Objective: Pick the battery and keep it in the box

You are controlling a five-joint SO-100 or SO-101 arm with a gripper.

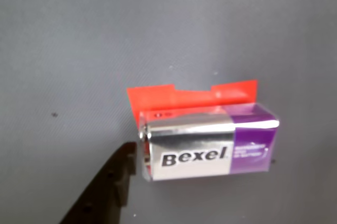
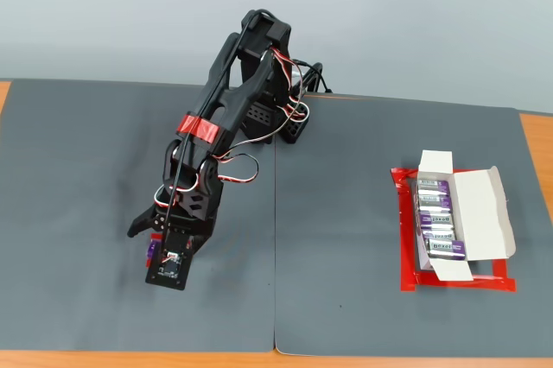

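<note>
The battery (image 1: 208,148) is a silver-and-purple pack lettered "Bexel", lying on a flat red tape patch (image 1: 174,98) on the grey mat. In the wrist view one black finger (image 1: 118,174) stands just beside its left end without touching it; the other finger is out of frame. In the fixed view my gripper (image 2: 152,241) hangs open right over the battery (image 2: 151,251), of which only a purple sliver shows. The white box (image 2: 484,212) lies far to the right with its flaps open and several like packs (image 2: 436,217) inside.
A red tape frame (image 2: 458,282) surrounds the box. The arm's base (image 2: 289,122) stands at the back middle of the grey mat (image 2: 346,299). Orange table edge (image 2: 536,139) shows at the right and along the front.
</note>
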